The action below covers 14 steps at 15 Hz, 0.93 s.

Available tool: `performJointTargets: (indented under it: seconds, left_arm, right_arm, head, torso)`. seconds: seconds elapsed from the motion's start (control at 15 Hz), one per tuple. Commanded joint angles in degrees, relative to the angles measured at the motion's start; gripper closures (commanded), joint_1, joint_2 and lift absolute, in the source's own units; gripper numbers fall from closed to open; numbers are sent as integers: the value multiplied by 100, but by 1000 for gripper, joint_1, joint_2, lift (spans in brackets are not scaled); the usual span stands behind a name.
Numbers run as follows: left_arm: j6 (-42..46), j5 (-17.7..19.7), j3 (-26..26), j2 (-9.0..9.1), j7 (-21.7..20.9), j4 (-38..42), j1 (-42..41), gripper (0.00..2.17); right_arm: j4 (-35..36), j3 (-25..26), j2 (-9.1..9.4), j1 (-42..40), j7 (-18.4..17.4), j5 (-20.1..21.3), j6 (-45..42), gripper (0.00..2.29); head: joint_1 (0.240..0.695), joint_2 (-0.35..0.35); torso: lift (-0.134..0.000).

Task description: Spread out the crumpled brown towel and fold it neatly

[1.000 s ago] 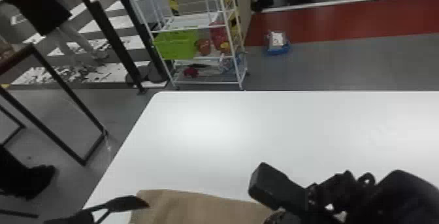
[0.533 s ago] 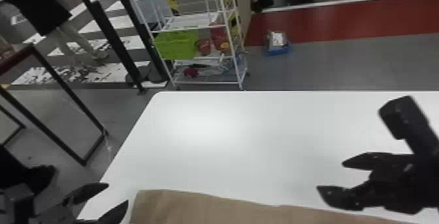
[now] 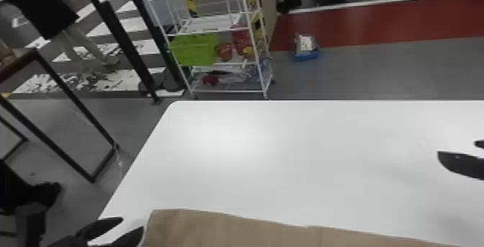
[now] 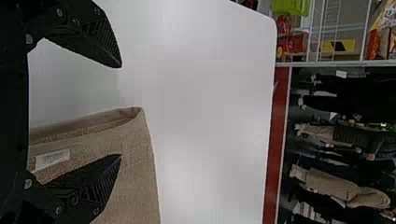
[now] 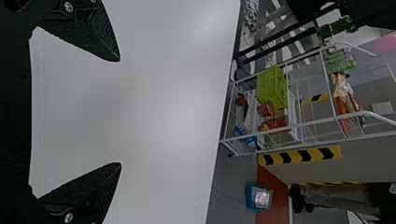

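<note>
In the head view my left gripper [image 3: 133, 224] is at the bottom left, open, beside the left end of the brown towel [image 3: 223, 228]. The towel lies along the table's near edge, its far side fairly straight. My right gripper [image 3: 457, 150] is at the right edge, open above the bare table and apart from the towel. The left wrist view has the left gripper [image 4: 121, 112] with fingers wide apart, one over the towel [image 4: 135, 163], where a folded edge and a white label show. The right wrist view has the right gripper [image 5: 120, 112] spread with nothing between its fingers.
The white table [image 3: 288, 156] extends beyond the towel. Behind it stand a white wire shelf [image 3: 223, 26] with a green basket [image 3: 194, 49] and a blue box [image 3: 305, 50] on the floor. A dark metal frame [image 3: 68, 88] stands at the left.
The right gripper has moved from above the towel out to the right edge, opening on the way. The left gripper has shifted slightly and opened wider, and more of the towel's far edge shows.
</note>
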State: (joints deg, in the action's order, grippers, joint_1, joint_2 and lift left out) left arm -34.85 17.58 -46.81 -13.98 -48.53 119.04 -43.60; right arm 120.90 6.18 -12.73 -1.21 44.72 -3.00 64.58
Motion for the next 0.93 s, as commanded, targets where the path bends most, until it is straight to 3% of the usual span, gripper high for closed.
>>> performJointTargets:
  seconds: [0.0, 0.53, 0.87]
  left_arm:
    - [-132, 18, -30, -26, -25, 32, 1, 265]
    - [-940, -527, 348, -228, 89, -232, 282, 265]
    - [-1345, -501, 374, -307, -113, -250, 308, 265]
  right_arm:
    - [-278, 419, 34, 183, -16, -209, -204, 87]
    - [-208, 876, 43, 86, 37, -473, -186, 87]
    - [-111, 912, 34, 7, 28, -482, -186, 83]
  head:
    - [695, 350]
    - [695, 350]
    - [695, 350]
  torso:
    - [-122]
    - [-122]
    - [-122]
